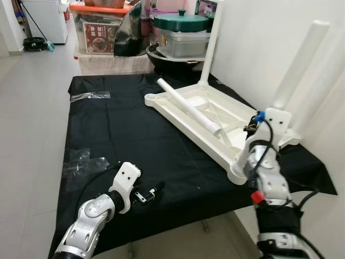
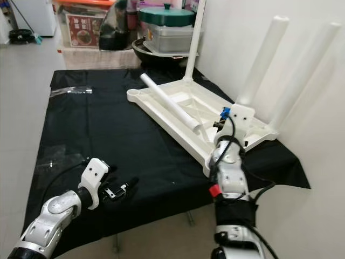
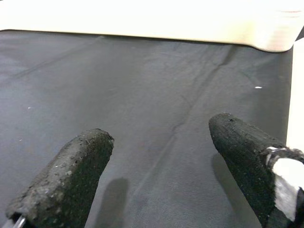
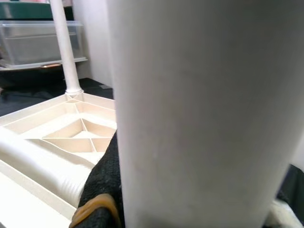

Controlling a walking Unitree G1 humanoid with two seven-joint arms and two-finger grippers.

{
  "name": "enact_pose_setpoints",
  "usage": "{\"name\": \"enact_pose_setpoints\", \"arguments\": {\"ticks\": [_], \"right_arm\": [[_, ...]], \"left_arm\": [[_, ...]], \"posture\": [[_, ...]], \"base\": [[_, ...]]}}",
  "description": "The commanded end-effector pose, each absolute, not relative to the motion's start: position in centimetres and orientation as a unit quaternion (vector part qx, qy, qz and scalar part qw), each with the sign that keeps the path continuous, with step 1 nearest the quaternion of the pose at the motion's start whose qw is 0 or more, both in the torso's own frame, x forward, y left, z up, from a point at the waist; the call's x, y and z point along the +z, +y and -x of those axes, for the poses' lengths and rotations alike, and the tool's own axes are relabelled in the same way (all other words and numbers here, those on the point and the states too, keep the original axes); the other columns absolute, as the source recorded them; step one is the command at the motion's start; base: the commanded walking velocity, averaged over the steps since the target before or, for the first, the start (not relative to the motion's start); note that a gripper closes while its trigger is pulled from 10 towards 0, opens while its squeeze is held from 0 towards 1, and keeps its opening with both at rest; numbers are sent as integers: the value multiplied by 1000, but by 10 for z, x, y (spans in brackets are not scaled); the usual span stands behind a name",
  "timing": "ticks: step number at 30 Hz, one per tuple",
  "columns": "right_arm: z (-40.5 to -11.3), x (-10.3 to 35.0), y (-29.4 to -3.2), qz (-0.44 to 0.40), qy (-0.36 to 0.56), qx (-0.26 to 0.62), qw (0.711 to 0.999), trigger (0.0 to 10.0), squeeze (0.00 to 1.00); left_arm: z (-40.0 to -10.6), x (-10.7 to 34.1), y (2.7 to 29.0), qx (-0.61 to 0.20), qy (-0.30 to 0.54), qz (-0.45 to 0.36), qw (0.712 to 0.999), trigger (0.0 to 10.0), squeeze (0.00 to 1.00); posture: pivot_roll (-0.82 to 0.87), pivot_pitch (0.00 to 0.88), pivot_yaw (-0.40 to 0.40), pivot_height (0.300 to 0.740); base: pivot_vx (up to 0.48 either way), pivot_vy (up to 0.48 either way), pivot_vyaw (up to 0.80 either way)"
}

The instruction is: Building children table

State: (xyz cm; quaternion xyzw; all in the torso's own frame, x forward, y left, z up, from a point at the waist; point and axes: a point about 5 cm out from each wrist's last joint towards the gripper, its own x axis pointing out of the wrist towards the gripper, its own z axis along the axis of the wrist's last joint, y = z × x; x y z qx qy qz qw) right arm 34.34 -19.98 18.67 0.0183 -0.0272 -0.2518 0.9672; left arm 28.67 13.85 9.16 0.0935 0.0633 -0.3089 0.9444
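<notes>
A white children's table [image 1: 161,107] lies upside down on a black cloth [image 1: 118,135]. One leg [image 1: 211,43] stands at its far corner, and two more [image 2: 264,54] [image 2: 304,70] stand at the near right by the wall. A loose leg [image 1: 188,108] lies across the underside. My right gripper [image 1: 265,128] is partway up the nearer upright leg [image 4: 190,114], shut on it, with one black finger [image 4: 102,190] pressed against it. My left gripper [image 1: 151,193] hovers low over the cloth near its front edge, open and empty, with its fingers [image 3: 71,180] wide apart.
Strips of clear tape lie on the cloth's left side. Behind the cloth stand storage boxes [image 1: 99,32] and a pan with a green lid [image 1: 180,24]. A white wall [image 1: 269,32] runs close along the right. Tiled floor [image 1: 27,108] lies to the left.
</notes>
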Motion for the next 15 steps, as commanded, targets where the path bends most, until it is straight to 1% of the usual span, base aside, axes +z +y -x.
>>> {"name": "enact_pose_setpoints", "arguments": {"ticks": [1,4,5,6,8,10,11,12,14,15], "right_arm": [[-336,162,-202,20,29,-275,961,1569,0],[-338,164,-195,21,33,-254,966,1569,0],[-341,166,-191,17,35,-234,972,10000,0],[-344,169,-188,12,30,-213,976,10000,0],[-347,172,-184,5,25,-199,980,10000,0],[-349,175,-184,-2,17,-196,981,10000,0],[-351,179,-183,-6,-2,-191,982,10000,0],[-352,185,-185,-19,-24,-187,982,10000,1000],[-351,193,-189,-47,-50,-177,982,10000,1000],[-351,193,-189,-47,-50,-177,982,10000,1000]], "left_arm": [[-287,91,135,-315,66,-97,942,10000,0],[-287,91,135,-314,66,-98,942,10000,0],[-288,91,135,-314,66,-97,942,10000,0],[-287,90,133,-314,66,-96,942,10000,0],[-287,90,133,-314,66,-96,942,10000,0],[-286,89,132,-314,66,-96,942,10000,0],[-286,89,133,-314,67,-96,942,10000,0],[-286,88,133,-313,68,-97,942,10000,0],[-286,88,134,-312,68,-97,943,10000,0],[-286,88,134,-312,68,-97,943,10000,0]], "posture": [[6,0,-103,740],[0,0,-108,740],[0,0,-108,740],[0,0,-110,740],[0,0,-110,740],[-2,0,-110,740],[0,0,-111,740],[0,0,-111,740],[3,0,-113,740],[3,0,-113,740]], "base": [[0,0,0],[0,0,0],[0,0,0],[0,0,0],[0,0,0],[0,0,0],[0,0,0],[0,0,0],[0,0,0],[0,0,0]]}}
